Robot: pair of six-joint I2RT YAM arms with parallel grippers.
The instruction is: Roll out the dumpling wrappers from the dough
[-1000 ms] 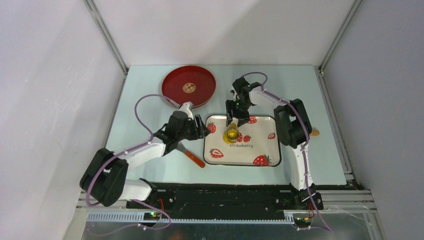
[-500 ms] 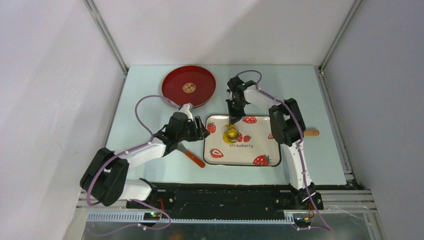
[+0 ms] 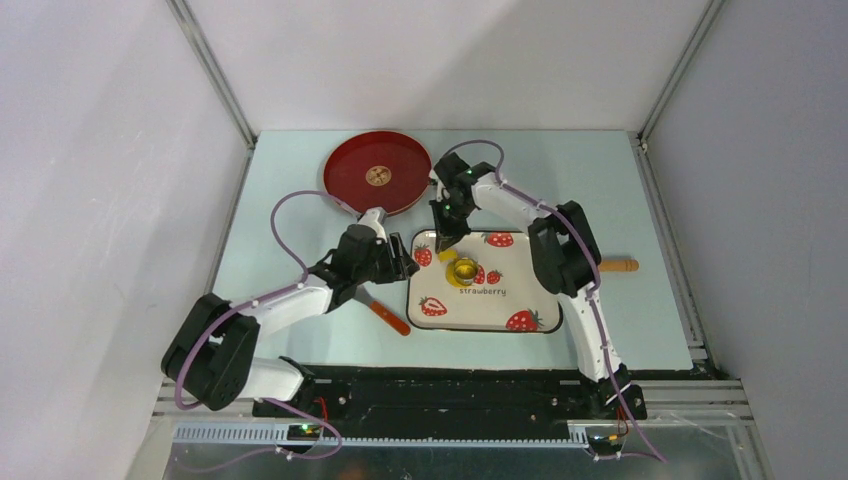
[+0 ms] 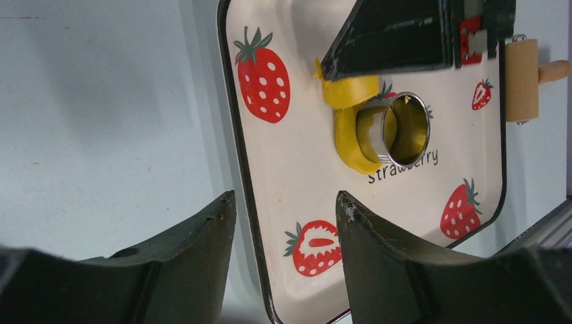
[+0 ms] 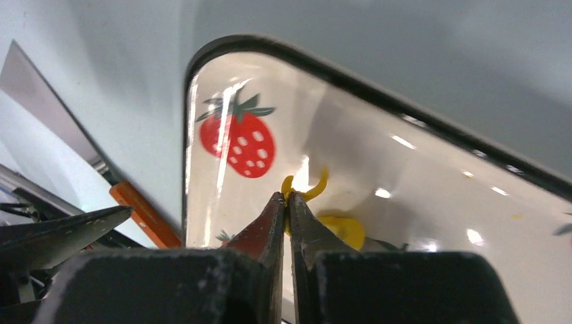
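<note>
While R gripper (image 5: 287, 202) is clenched on a thin tail of the dough (image 4: 351, 93), the bulk wraps the ring cutter (image 4: 405, 129) mid strawberry tray (image 4: 290, 189), just base-ward of the R tips; L gripper (image 4: 283, 209) released, empty, off tray's left edge, farther.

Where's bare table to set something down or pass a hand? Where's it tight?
Free: pale table far right, between red round plate and side wall, beyond wooden roller. Crowded: far-left corner of strawberry-print tray, where right gripper pinches yellow dough beside metal ring cutter, left gripper open alongside.
</note>
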